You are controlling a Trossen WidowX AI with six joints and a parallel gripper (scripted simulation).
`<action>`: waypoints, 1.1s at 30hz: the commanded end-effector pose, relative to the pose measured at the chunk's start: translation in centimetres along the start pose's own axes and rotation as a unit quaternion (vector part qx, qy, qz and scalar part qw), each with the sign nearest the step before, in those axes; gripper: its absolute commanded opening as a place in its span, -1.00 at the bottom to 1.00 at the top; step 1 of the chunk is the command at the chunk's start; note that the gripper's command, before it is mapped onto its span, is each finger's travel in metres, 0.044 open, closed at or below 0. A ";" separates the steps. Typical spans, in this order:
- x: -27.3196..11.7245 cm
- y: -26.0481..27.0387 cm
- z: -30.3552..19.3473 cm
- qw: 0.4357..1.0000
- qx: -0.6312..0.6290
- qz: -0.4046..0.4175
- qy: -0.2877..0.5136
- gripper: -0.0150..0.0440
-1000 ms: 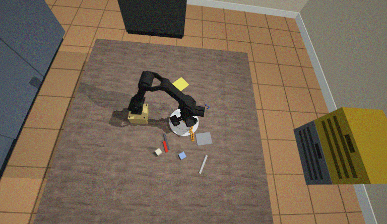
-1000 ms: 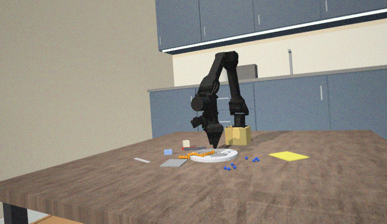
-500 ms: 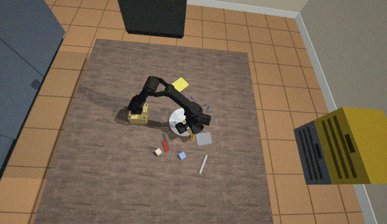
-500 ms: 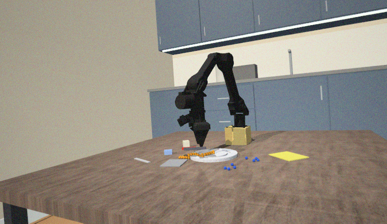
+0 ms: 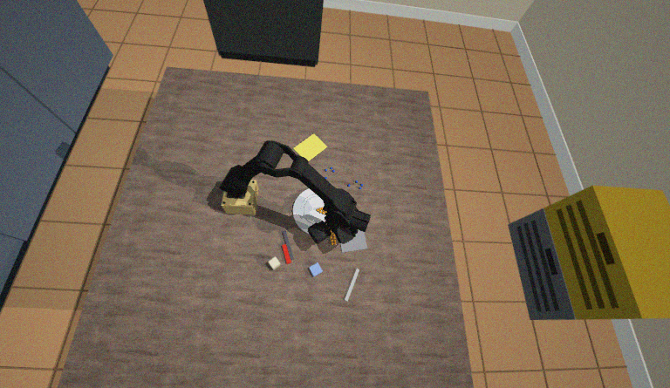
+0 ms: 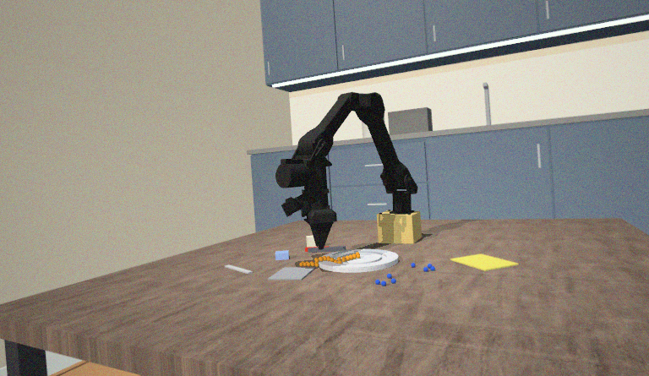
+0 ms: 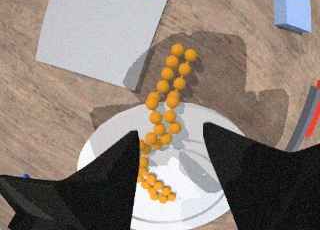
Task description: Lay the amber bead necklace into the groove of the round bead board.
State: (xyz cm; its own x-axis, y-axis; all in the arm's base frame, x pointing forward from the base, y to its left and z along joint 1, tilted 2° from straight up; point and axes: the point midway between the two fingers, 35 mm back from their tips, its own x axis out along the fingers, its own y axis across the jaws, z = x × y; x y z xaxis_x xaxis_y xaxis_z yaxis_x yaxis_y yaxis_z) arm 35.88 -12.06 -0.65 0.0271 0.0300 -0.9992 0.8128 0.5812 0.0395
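The amber bead necklace (image 5: 333, 240) (image 6: 338, 260) (image 7: 167, 73) lies as a long, narrow, bent double strand. One end rests inside the white round bead board (image 5: 300, 211) (image 6: 393, 260) (image 7: 107, 135); the strand crosses the rim and its other end lies on the table. It does not follow the ring groove. My gripper (image 5: 331, 235) (image 6: 320, 247) (image 7: 171, 133) is open partway, with nothing gripped. It hangs above the rim where the strand crosses; in the wrist view the beads show between and beyond the fingertips. The left finger hides a little of the strand there.
A grey square plate (image 5: 356, 243) (image 6: 289, 273) (image 7: 100, 35) lies close beside the necklace's outer end. A blue block (image 5: 315, 269) (image 6: 281, 255) (image 7: 292, 10), a red and dark tool (image 5: 286, 254), a cream cube (image 5: 274, 263), a white stick (image 5: 352, 284) (image 6: 237, 269) and a yellow sheet (image 5: 310, 146) (image 6: 484, 262) lie around.
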 end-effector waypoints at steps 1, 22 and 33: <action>0.1 0.0 0.1 1.000 0.000 0.001 -0.002 0.19; 3.1 -0.2 -0.1 1.000 -0.002 -0.004 0.003 0.19; 2.8 -0.1 0.0 1.000 -0.001 -0.001 0.002 -0.44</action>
State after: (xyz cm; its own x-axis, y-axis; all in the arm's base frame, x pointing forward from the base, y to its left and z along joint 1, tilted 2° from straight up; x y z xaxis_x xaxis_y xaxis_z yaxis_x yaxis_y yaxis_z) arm 35.86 -11.97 -3.53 0.0221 0.0318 -0.9993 0.8118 0.5828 0.0364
